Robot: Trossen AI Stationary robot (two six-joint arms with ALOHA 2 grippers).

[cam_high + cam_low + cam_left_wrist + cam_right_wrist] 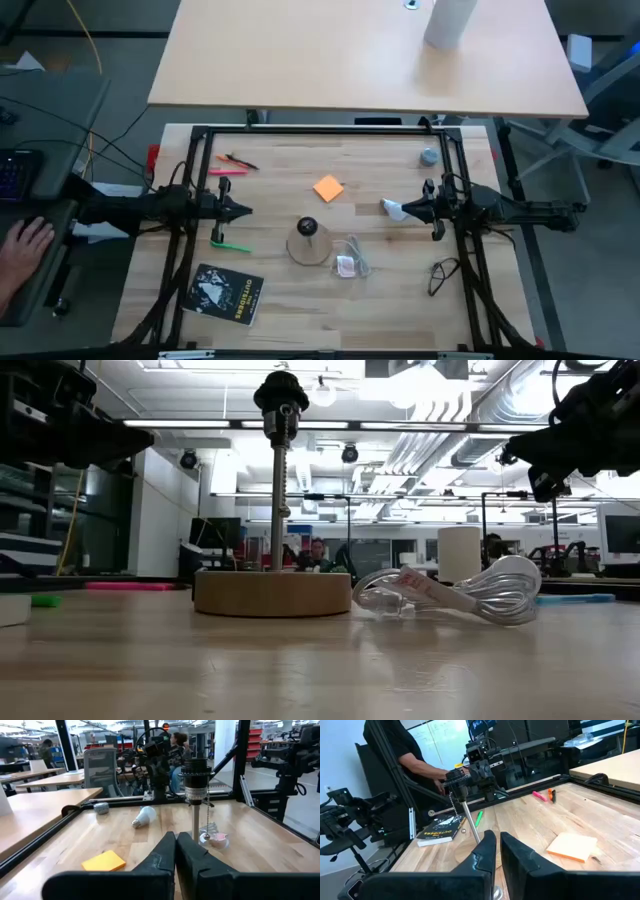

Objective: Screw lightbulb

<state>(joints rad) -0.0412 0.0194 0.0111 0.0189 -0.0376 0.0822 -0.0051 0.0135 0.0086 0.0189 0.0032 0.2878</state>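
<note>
Trouble could come at the grasp. High view: the small white frosted lightbulb point(392, 208) lies on its side on the light wooden table point(280, 300), right of centre, just beside the right gripper point(409, 210); a nudge could roll it. Left wrist view: left gripper point(176, 851) fingers nearly closed, empty. Right wrist view: right fingers slightly parted, empty.
</note>
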